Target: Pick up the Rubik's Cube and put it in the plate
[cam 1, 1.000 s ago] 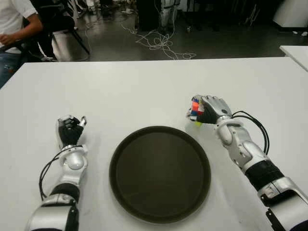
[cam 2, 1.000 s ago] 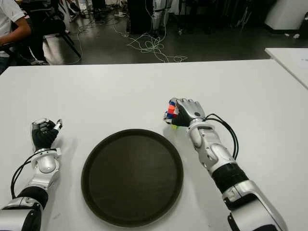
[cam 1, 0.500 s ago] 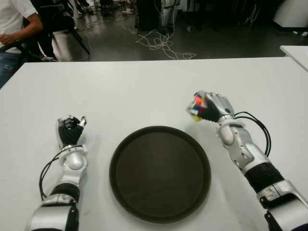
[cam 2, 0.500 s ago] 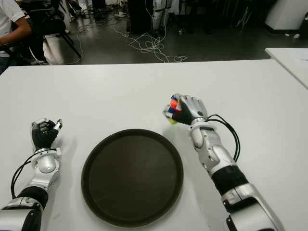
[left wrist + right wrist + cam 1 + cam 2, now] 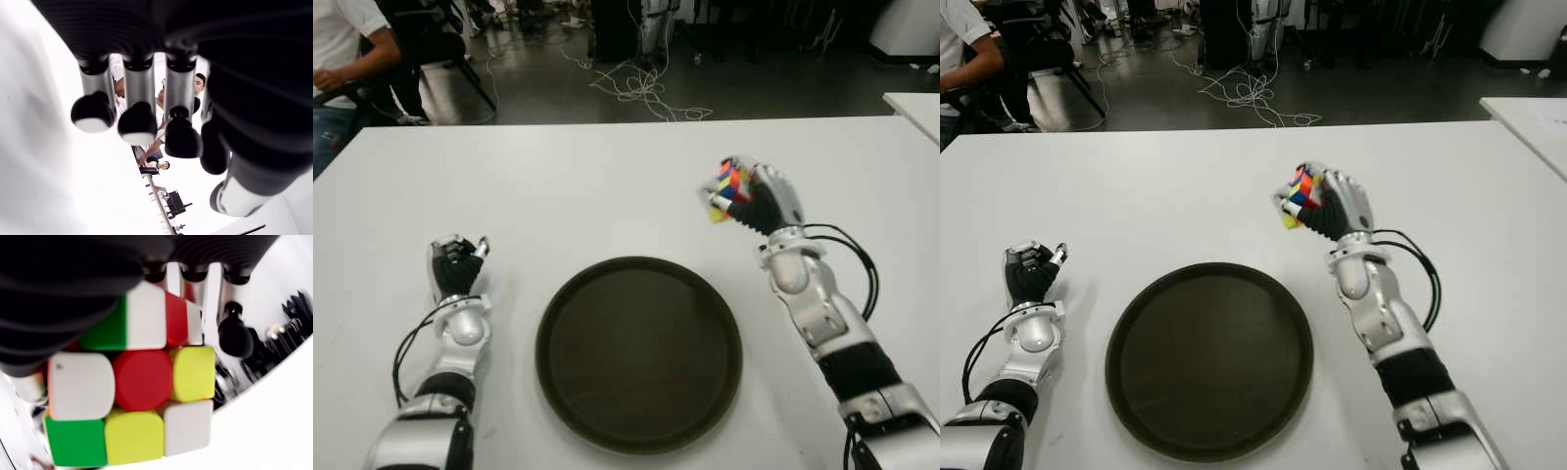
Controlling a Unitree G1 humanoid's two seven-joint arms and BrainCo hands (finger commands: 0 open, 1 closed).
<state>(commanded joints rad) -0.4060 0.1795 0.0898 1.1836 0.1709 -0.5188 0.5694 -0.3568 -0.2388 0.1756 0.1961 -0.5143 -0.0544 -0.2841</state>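
Note:
My right hand (image 5: 756, 199) is shut on the Rubik's Cube (image 5: 726, 189), holding it in the air above the white table, beyond the right far rim of the dark round plate (image 5: 638, 351). The cube (image 5: 132, 396) fills the right wrist view, showing red, yellow, white and green tiles, with my fingers (image 5: 230, 328) wrapped around it. The plate holds nothing and lies flat in front of me at the table's middle. My left hand (image 5: 455, 264) shows curled to the left of the plate, with nothing in its fingers (image 5: 137, 122).
The white table (image 5: 558, 186) stretches wide behind the plate. A second table corner (image 5: 915, 106) shows at the far right. A seated person (image 5: 337, 59) and chairs are beyond the far left edge, and cables (image 5: 641, 93) lie on the dark floor.
My right hand has lifted the cube off the table and carried it upward and slightly away from me. The left hand and the plate have not moved.

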